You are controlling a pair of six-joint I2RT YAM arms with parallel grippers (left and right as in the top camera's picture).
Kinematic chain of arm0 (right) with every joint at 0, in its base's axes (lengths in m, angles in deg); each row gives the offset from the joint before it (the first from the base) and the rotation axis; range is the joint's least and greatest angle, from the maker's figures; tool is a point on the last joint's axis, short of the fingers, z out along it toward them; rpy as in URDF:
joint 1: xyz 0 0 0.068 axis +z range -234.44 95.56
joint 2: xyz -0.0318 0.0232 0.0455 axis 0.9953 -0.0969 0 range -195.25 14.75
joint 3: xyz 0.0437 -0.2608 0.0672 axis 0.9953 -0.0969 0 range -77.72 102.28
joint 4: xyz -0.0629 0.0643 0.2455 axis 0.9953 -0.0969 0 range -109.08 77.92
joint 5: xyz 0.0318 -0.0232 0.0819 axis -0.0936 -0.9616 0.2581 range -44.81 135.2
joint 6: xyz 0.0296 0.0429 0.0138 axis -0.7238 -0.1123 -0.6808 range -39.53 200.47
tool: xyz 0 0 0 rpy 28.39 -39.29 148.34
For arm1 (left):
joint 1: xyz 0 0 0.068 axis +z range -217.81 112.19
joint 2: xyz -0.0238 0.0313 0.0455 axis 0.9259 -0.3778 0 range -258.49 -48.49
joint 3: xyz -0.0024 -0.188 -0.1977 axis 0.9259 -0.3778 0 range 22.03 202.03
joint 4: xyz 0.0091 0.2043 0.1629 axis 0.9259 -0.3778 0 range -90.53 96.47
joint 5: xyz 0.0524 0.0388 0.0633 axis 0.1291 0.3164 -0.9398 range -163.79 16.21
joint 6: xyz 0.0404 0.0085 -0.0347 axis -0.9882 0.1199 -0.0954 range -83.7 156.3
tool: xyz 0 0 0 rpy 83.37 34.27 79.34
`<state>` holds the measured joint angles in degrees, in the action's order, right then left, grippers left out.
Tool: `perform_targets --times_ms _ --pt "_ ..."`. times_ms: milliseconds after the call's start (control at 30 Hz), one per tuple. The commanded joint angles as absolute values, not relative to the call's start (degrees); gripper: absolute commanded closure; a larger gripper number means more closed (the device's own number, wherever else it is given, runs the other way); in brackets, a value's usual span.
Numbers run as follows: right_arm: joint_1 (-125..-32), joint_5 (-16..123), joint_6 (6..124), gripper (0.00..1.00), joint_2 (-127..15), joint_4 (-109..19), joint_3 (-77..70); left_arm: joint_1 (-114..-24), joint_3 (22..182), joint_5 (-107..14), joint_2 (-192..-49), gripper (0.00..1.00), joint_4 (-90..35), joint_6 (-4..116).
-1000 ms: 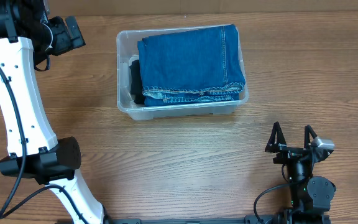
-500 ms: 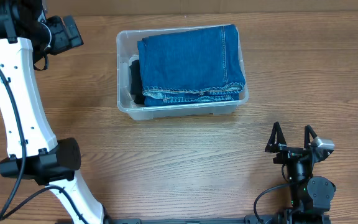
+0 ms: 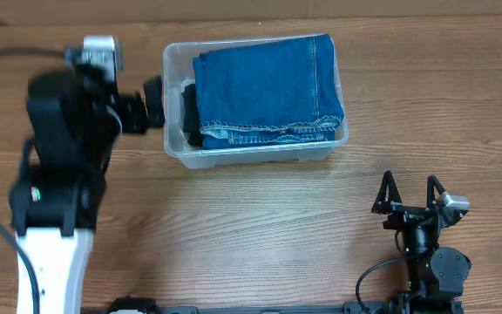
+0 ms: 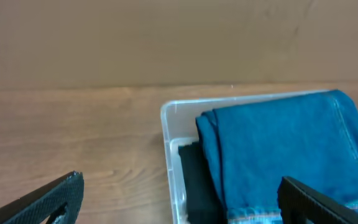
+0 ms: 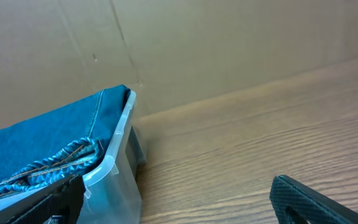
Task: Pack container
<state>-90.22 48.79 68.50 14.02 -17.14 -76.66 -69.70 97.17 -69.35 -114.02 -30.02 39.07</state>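
Note:
The clear plastic container (image 3: 174, 148) stands at the table's back middle. Folded blue jeans (image 3: 268, 83) fill most of it, with a dark garment (image 3: 190, 113) under them at its left end. My left gripper (image 3: 153, 92) is open and empty, high above the table, left of the container. In the left wrist view the container's rim (image 4: 169, 146) and the jeans (image 4: 278, 143) lie between the open fingers (image 4: 179, 202). My right gripper (image 3: 408, 192) is open and empty near the front right. The right wrist view shows the container's corner (image 5: 114, 168), the jeans (image 5: 48, 146) and the open fingers (image 5: 185, 205).
A brown cardboard wall (image 4: 166, 43) stands behind the table. The wooden table (image 3: 260, 227) stretches between the container and the right gripper.
My left arm has swung in from the far back left, and its gripper is still moving, high above the table. The right arm has not moved.

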Motion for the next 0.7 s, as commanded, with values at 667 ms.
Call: perform_targets --times_ms 667 --pt "-90.0 48.5 68.7 0.0 14.6 -16.6 -77.2 -67.7 22.3 -74.3 -49.6 0.0 5.9 40.1"
